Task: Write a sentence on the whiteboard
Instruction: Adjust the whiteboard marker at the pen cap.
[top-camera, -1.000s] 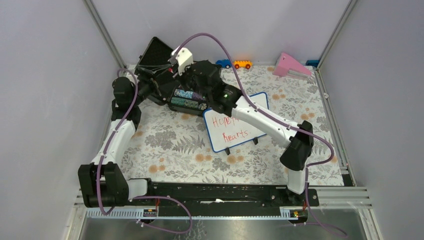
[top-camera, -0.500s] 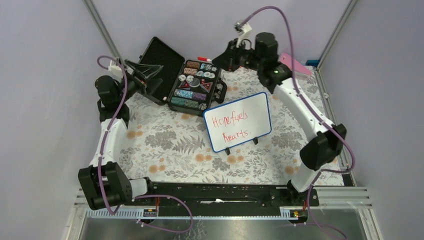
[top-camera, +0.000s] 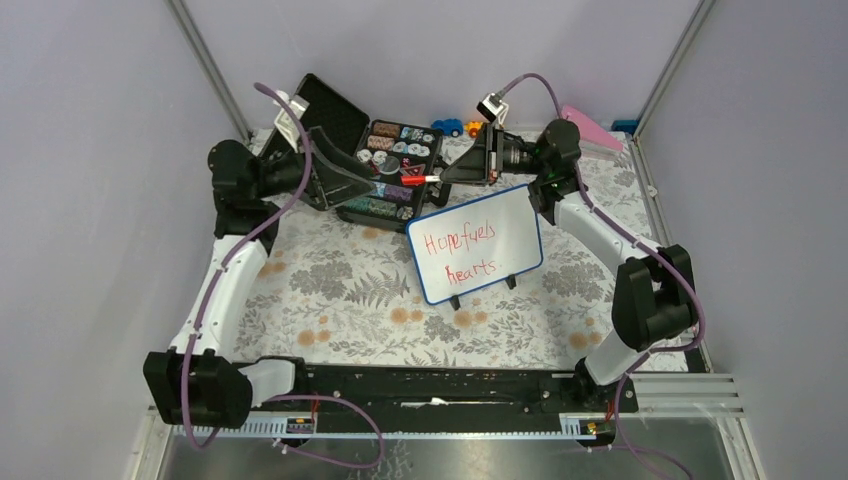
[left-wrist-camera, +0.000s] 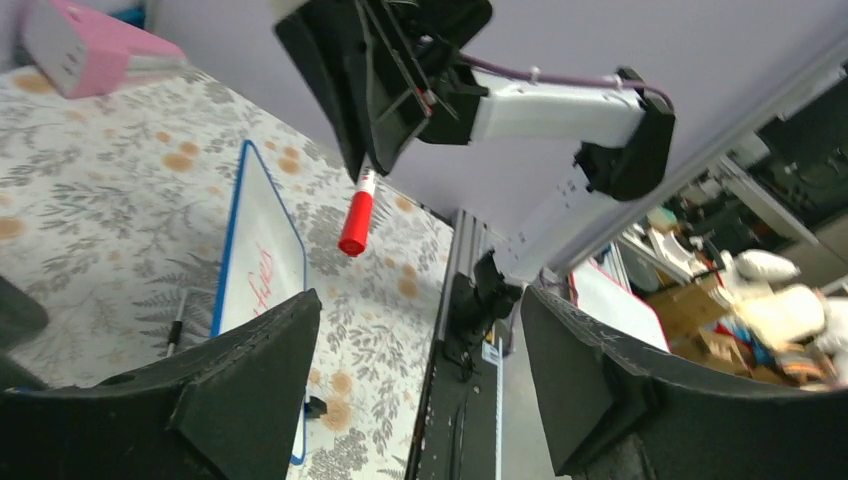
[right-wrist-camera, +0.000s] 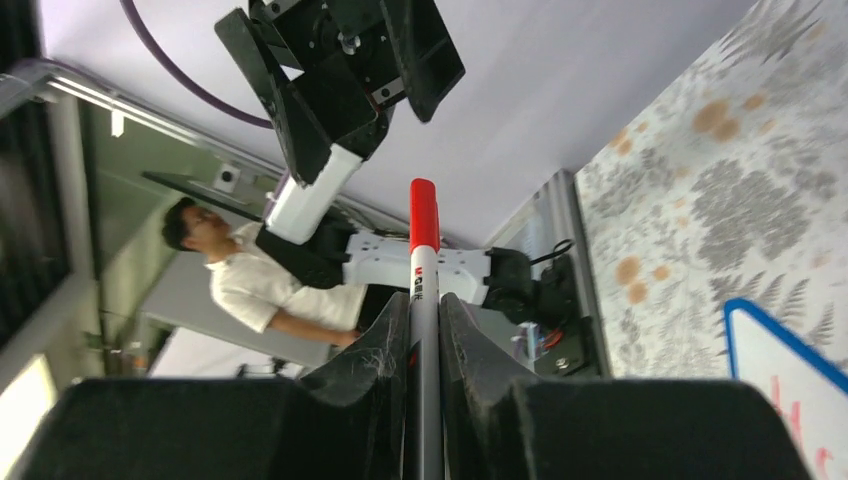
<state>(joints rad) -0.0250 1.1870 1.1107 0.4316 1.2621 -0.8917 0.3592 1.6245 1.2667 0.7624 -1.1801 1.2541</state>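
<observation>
My left arm (top-camera: 228, 280) and right arm (top-camera: 598, 225) are built alike: smooth white shell links between blocky black joints, with a purple cable (top-camera: 530, 76) looping along each. A small white camera housing (top-camera: 490, 103) sits at each wrist. My left tool (left-wrist-camera: 418, 300) and right tool (right-wrist-camera: 423, 320) have thick, matte black fingers (left-wrist-camera: 250, 390) with a rough texture.

Overhead; opposed wrist views, whiteboard (top-camera: 478, 245) (left-wrist-camera: 262, 240) (right-wrist-camera: 790, 380) seemingly shared

My floral tabletop (top-camera: 330, 290): the whiteboard (top-camera: 476, 243) stands mid-cloth, with an open black case (top-camera: 335, 108), toy cars (top-camera: 450, 127) and a pink block (top-camera: 597, 132) behind it.
</observation>
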